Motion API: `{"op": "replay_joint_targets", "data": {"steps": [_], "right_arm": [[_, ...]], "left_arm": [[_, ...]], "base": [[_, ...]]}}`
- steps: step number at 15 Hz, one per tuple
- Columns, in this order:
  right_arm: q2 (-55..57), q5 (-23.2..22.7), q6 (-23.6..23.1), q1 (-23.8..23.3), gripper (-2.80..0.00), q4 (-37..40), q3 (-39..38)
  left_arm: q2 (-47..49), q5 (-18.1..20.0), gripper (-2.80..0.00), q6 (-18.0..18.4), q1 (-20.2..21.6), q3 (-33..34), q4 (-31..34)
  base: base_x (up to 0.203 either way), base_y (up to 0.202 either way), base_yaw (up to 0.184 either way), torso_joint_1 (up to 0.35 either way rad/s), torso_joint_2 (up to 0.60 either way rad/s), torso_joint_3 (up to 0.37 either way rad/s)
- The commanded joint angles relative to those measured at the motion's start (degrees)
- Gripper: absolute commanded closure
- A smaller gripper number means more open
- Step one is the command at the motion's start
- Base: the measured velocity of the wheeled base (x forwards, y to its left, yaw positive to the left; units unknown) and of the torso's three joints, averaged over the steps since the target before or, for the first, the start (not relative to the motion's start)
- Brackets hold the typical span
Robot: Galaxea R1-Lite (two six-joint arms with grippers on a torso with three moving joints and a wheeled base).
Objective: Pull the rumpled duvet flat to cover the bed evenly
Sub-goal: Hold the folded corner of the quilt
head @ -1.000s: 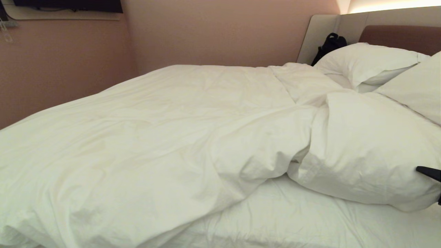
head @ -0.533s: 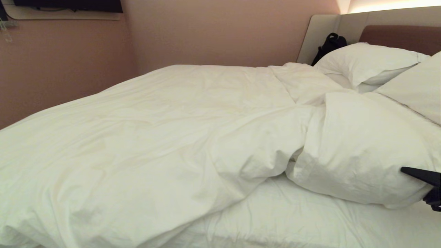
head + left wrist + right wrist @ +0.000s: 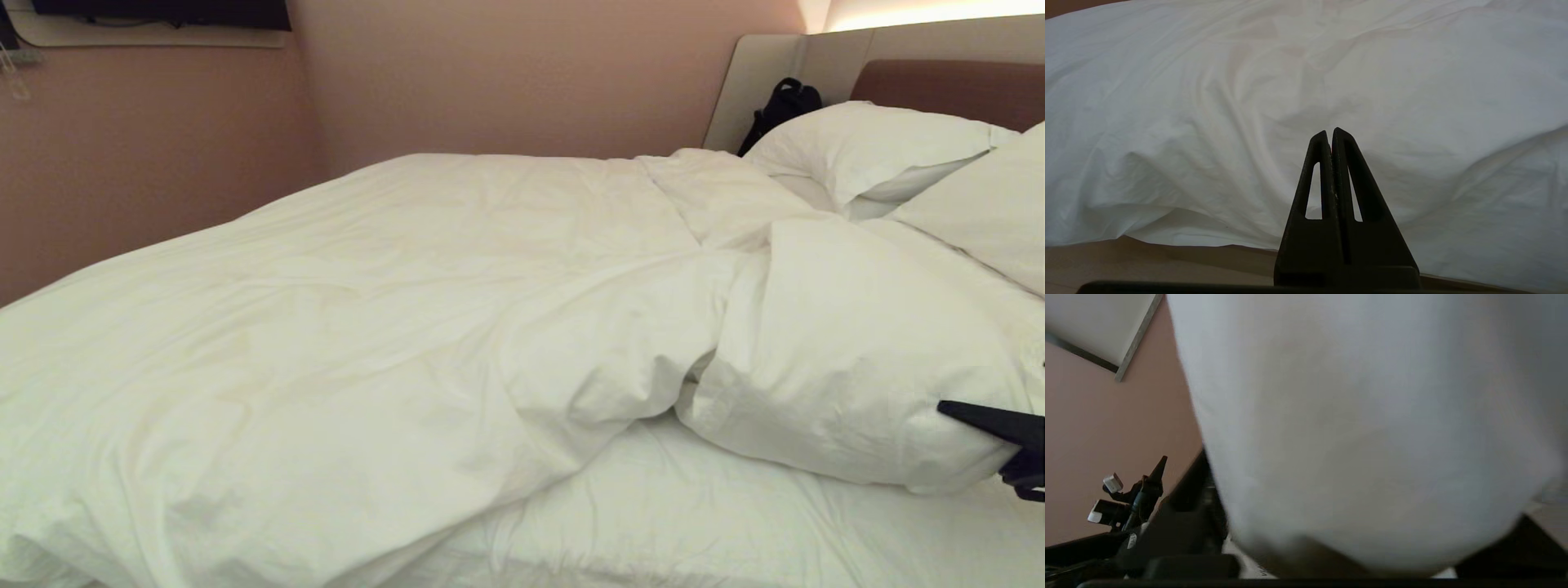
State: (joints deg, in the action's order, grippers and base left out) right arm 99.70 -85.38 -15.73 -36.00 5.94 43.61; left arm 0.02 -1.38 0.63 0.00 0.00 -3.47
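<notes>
The puffy white duvet (image 3: pixel 392 327) lies rumpled across the bed, its near right part folded back into a thick flap (image 3: pixel 849 359). That leaves the white sheet (image 3: pixel 694 523) bare at the front. At the head view's right edge my right gripper (image 3: pixel 976 445) is open and straddles the flap's edge, with one black finger (image 3: pixel 984 418) on top and the other below. White duvet cloth (image 3: pixel 1363 437) fills the space between its fingers in the right wrist view. My left gripper (image 3: pixel 1331 132) is shut and empty, parked low, facing the duvet's hanging side (image 3: pixel 1208 122).
Two white pillows (image 3: pixel 865 147) lean at the beige and brown headboard (image 3: pixel 939 86), with a black bag (image 3: pixel 780 106) beside them. Pink walls (image 3: pixel 147 163) close in the bed's far side and foot. The beige base (image 3: pixel 1126 261) shows under the hanging duvet.
My right gripper has slid in from the right edge over the folded flap, pushing the flap's edge slightly left. Its fingers stand a little closer together. The left arm has not moved.
</notes>
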Motion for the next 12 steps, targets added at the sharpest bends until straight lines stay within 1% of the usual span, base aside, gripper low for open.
{"op": "replay_joint_targets", "data": {"steps": [1, 5, 7, 10, 12], "right_arm": [[0.21, -0.49, -0.01, -0.04, 0.0, 0.04, 0.08], [-0.92, -0.57, 0.35, -1.09, 0.0, 0.3, 0.52], [-3.6, -0.64, 1.76, -1.17, 0.0, 0.6, 0.48], [-9.29, -0.87, 7.35, -1.18, 0.0, 0.97, 0.43], [-12.87, -0.78, 12.03, -1.18, 0.0, 1.0, 0.71]], "left_arm": [[-0.02, -0.03, 0.0, -0.02, 0.0, 0.0, -0.04], [-0.02, -0.03, 0.0, -0.02, 0.0, 0.0, -0.04], [-0.02, -0.03, 0.0, -0.02, 0.0, 0.0, -0.04], [-0.02, -0.03, 0.0, -0.02, 0.0, 0.0, -0.04], [-0.02, -0.03, 0.0, -0.02, 0.0, 0.0, -0.04]], "base": [[0.0, 0.0, 0.0, 0.0, 0.0, 0.0], [0.0, 0.0, 0.0, 0.0, 0.0, 0.0], [0.0, 0.0, 0.0, 0.0, 0.0, 0.0], [0.0, 0.0, 0.0, 0.0, 0.0, 0.0], [0.0, 0.0, 0.0, 0.0, 0.0, 0.0]]}}
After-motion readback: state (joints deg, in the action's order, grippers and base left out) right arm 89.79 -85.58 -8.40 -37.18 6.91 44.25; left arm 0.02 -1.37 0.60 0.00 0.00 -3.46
